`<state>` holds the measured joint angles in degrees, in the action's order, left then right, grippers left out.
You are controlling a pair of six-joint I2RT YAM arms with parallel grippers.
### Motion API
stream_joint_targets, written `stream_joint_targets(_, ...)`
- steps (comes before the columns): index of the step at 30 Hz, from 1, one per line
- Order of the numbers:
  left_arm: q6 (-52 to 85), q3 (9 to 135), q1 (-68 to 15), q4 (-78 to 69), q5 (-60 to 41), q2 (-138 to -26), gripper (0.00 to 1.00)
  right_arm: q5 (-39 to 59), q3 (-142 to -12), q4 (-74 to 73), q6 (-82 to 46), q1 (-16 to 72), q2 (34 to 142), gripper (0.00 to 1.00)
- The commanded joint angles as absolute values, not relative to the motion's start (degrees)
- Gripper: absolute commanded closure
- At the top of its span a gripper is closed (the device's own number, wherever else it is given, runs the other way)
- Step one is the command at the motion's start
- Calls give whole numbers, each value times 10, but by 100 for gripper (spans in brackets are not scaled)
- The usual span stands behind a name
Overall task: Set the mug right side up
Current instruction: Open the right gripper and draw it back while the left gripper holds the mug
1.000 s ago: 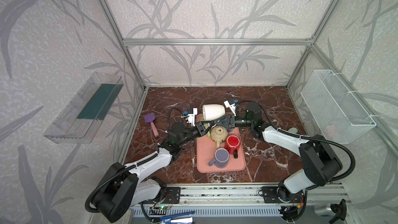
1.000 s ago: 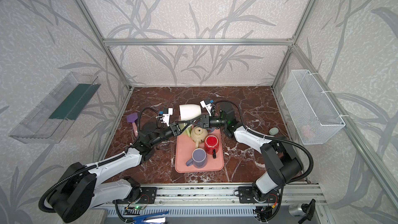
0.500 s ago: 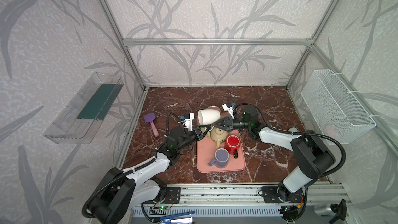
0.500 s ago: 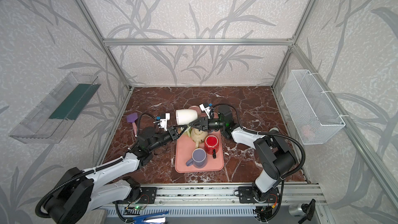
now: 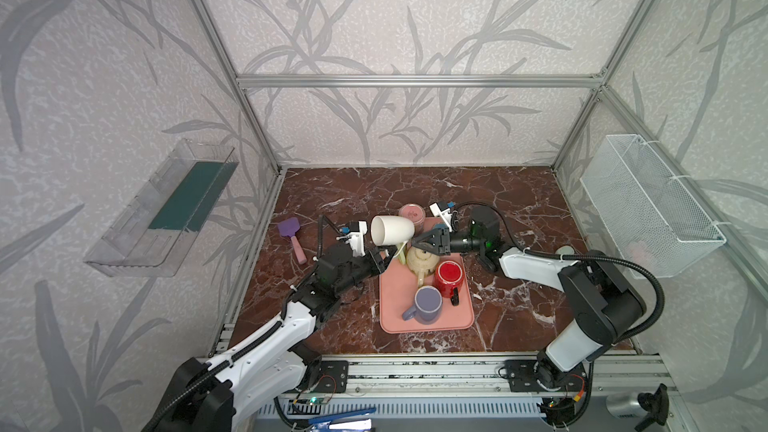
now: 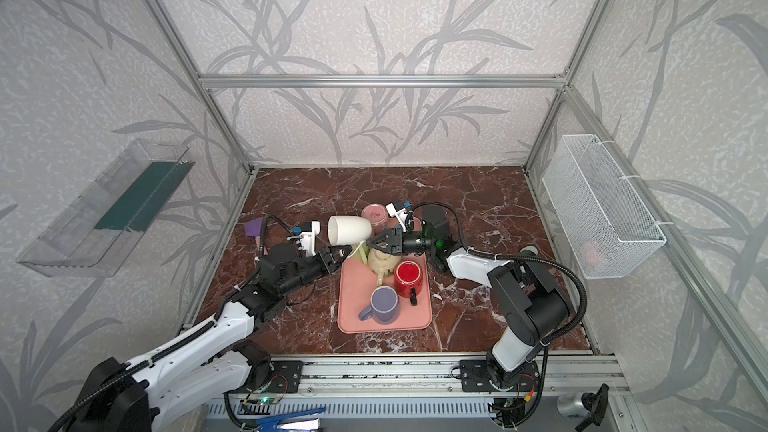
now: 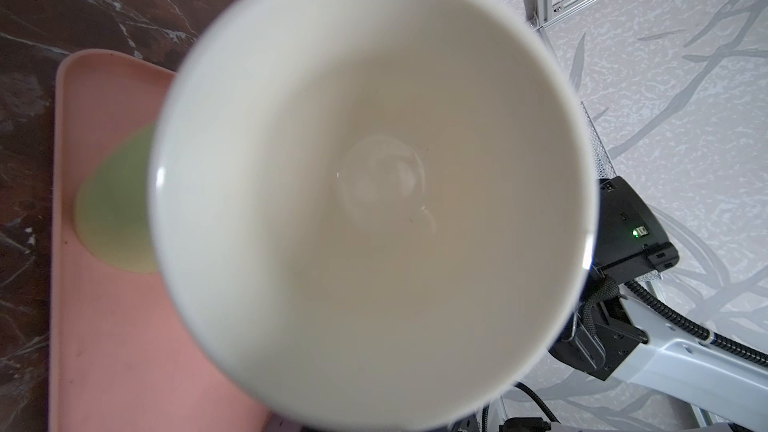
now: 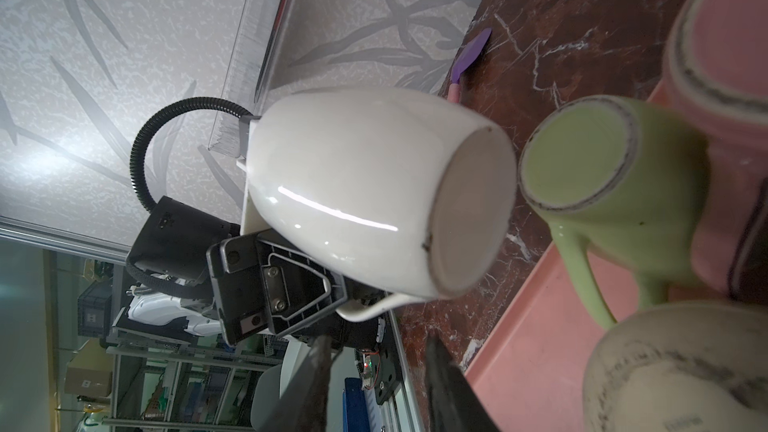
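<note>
Fingers of the left gripper (image 5: 383,255) pinch the handle of the white mug (image 5: 392,231), holding it on its side in the air above the far end of the pink tray (image 5: 428,326). Right gripper (image 5: 417,241) fingers are spread and empty beside its base. Glazed ceramic is likely stiff, slick and breakable; the handle suits a firm pinch.

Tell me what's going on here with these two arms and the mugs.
The left gripper holds the white mug by its handle, in the air over the far end of the tray. The mug is tipped on its side, not yet upright. The right gripper is open beside the mug's base, gripping nothing. Other mugs sit on the tray.
</note>
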<state>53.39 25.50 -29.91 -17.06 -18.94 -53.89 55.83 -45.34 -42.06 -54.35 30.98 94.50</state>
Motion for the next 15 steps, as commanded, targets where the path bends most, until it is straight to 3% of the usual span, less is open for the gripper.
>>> stream_joint_targets(1, 498, 301, -293, -137, -166, -507, 100, 559, -446, -440, -531, 320, 950, 62)
stream_joint_targets(4, 479, 320, -290, -82, -151, -494, 100, 558, -443, -431, -519, 324, 946, 61)
stream_joint_targets(9, 436, 375, -269, 63, -111, -479, 100, 543, -438, -378, -483, 325, 922, 51)
stream_joint_targets(15, 396, 438, -206, 194, -115, -482, 100, 480, -451, -218, -373, 344, 858, 39)
